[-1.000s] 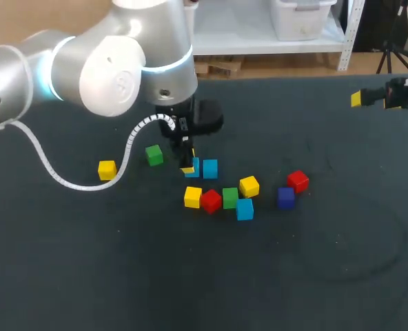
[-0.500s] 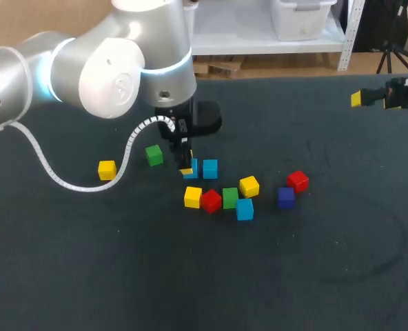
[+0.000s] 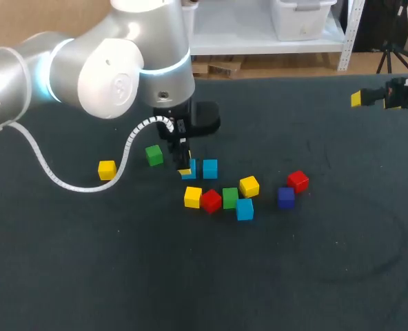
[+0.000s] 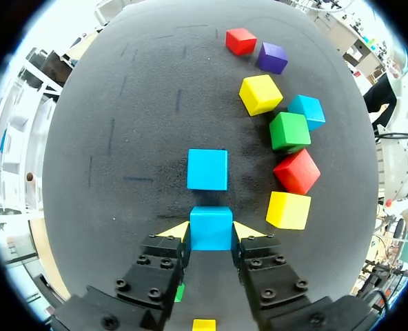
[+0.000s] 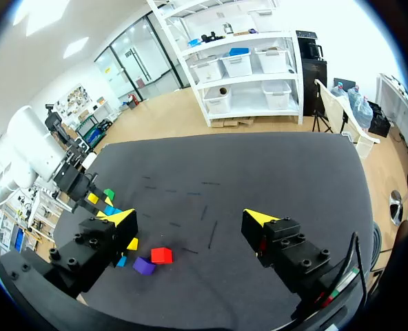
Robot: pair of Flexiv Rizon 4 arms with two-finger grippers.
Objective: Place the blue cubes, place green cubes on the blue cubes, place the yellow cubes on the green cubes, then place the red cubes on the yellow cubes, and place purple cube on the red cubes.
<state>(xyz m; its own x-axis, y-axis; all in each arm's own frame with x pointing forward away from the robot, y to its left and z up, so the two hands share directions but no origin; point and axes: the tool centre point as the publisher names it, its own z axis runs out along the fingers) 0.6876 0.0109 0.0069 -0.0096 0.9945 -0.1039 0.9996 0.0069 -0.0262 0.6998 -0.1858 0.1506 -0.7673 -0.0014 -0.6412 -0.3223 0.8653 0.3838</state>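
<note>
Over the last second my left claw (image 4: 211, 234), clamped on a blue cube (image 4: 211, 222) down at the tabletop (image 4: 121, 138), has edged it slightly away from the second blue cube (image 4: 207, 169), so I judge the blue-cube placing is just beginning.

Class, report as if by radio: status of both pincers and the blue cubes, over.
Left pincer shut on a blue cube. Right pincer open, empty, far aside. Second blue cube just ahead, apart; nothing between.
</note>
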